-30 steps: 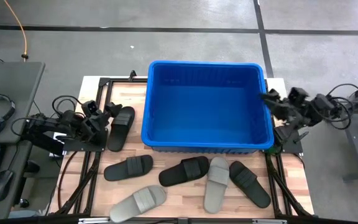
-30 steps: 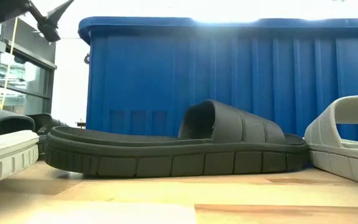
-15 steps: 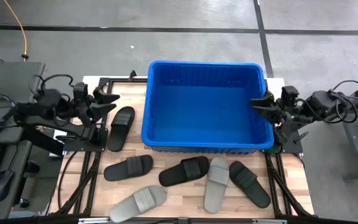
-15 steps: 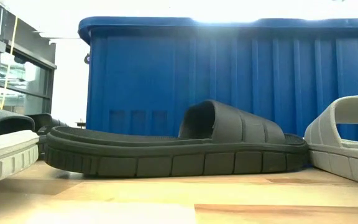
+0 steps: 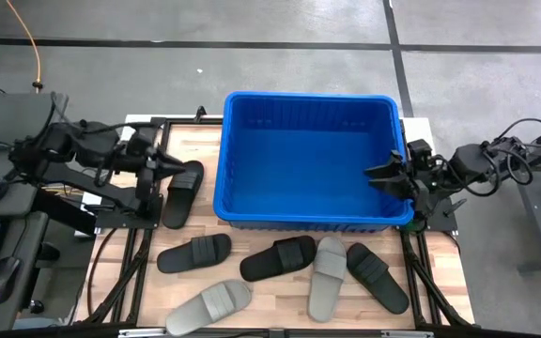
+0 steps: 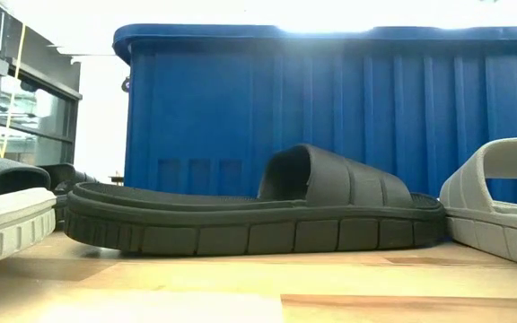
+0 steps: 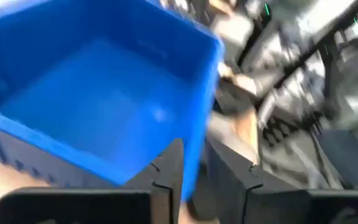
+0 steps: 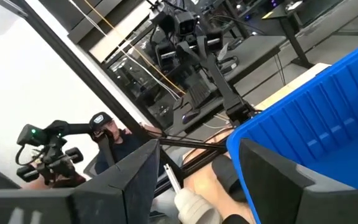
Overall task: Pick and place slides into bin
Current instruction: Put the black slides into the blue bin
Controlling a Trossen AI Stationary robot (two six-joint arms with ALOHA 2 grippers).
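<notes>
Left gripper reaches inward, jaws nearly together and empty — right gripper faces it, jaws spread.

You are looking at a bright blue bin whose inner and outer walls are ribbed, set on a pale wood-grain counter framed in black. Of the slides, four are black, among them one beside the bin and one with a ribbed strap, while two are light grey. Both arms are dark, and the floor is grey, crossed by dark lines.
</notes>
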